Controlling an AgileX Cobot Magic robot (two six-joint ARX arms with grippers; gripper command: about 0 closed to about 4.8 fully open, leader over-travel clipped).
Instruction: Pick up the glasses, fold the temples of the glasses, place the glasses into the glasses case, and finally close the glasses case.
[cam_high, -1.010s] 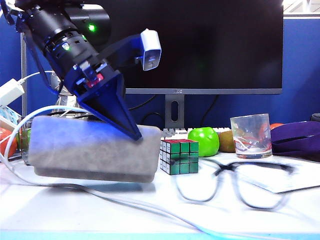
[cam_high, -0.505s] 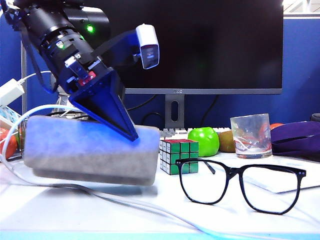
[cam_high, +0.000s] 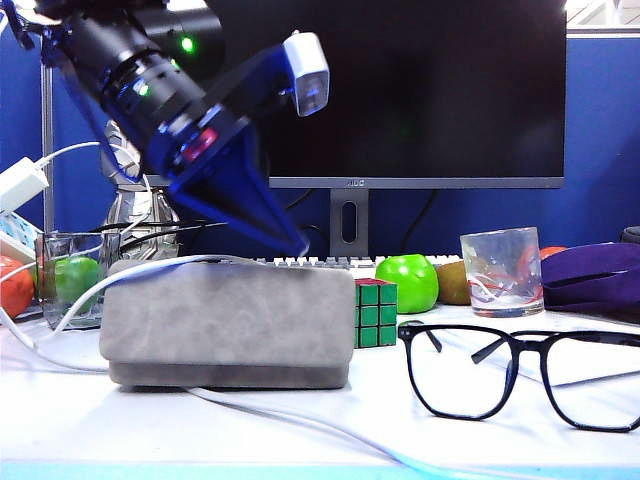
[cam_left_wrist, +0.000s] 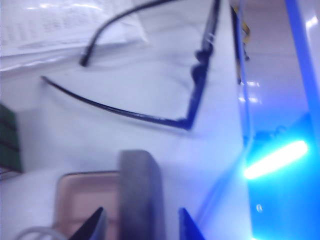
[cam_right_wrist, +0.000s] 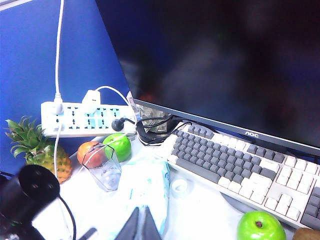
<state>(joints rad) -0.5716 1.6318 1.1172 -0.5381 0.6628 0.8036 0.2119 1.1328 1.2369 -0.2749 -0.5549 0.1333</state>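
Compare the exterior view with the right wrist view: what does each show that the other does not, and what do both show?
Only the exterior view shows the grey glasses case, the glasses, the Rubik's cube and the left gripper above the case. Only the right wrist view shows the pineapple, the tissue pack and the shut right gripper. Both show the monitor, the keyboard and the power strip.
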